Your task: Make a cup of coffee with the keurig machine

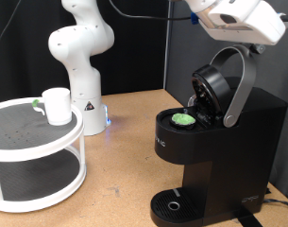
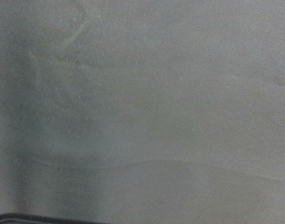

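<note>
The keurig machine (image 1: 219,132) stands at the exterior view's right, black, with its silver-grey arched lid handle (image 1: 240,80) raised and the lid open. A green-topped pod (image 1: 184,119) sits in the open pod holder. The round drip base (image 1: 174,204) holds nothing. The cup (image 1: 57,105), a small white mug, stands on the top tier of a white round shelf (image 1: 21,142) at the exterior view's left. My gripper (image 1: 243,44) is at the top right, just above the top of the raised lid handle; its fingers are hidden. The wrist view shows only a blank grey surface.
The arm's white base (image 1: 82,66) stands behind the shelf. There is some green on the cup's handle. The brown table (image 1: 125,161) runs between the shelf and the machine. A dark curtain hangs behind.
</note>
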You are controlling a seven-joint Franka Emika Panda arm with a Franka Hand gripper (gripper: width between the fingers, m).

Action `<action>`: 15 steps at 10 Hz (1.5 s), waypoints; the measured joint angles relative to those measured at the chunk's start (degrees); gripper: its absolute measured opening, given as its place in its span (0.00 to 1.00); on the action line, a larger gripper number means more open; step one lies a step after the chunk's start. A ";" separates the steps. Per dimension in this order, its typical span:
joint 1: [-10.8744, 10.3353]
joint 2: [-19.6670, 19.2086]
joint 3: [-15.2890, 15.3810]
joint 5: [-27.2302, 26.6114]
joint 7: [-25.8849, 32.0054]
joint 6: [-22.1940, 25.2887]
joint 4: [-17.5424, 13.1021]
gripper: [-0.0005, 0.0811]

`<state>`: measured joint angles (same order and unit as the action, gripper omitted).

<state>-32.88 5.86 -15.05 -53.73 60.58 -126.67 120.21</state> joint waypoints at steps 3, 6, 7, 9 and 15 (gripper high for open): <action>0.68 1.29 -1.26 -0.03 1.98 2.98 0.55 0.01; 1.25 3.14 -2.24 -0.10 2.73 4.12 1.61 0.01; 1.50 3.48 -2.47 0.31 2.48 4.72 1.75 0.01; 2.16 3.67 -2.63 3.03 -0.29 5.72 1.55 0.01; 4.60 4.81 -3.89 9.70 -3.88 8.65 0.82 0.01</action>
<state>-28.28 10.67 -18.95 -44.03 56.69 -118.02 121.04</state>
